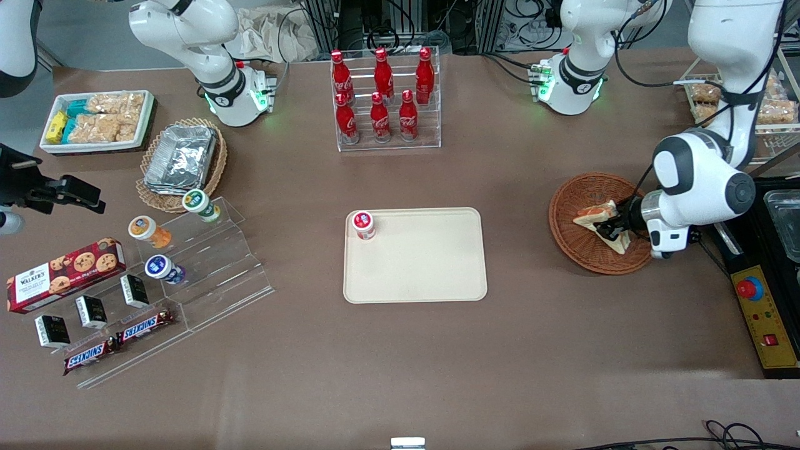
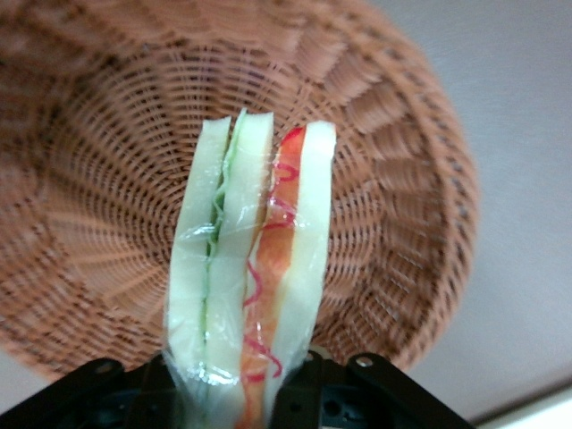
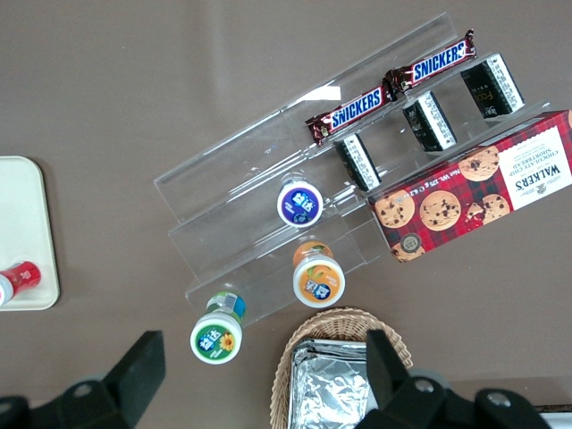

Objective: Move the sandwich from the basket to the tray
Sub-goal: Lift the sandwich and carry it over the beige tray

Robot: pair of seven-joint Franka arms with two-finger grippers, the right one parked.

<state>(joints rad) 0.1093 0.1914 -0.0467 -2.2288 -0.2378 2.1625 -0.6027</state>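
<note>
Gripping plastic-wrapped triangular white-bread sandwich [image 2: 255,268], red and green filling: left gripper [image 1: 611,229] pinches it, held over round reddish-brown wicker basket [image 1: 572,240]. Step judged: lift-out. Next: carry to flat cream rectangular tray [image 1: 431,269], avoiding small red-capped bottle [image 1: 364,225] standing on tray.

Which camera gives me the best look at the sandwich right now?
The left wrist view: the sandwich fills it, cut edge and filling stripes clear, gripped in the hand above the basket. The front view shows it small, partly covered by the hand. The right wrist view misses it.
</note>
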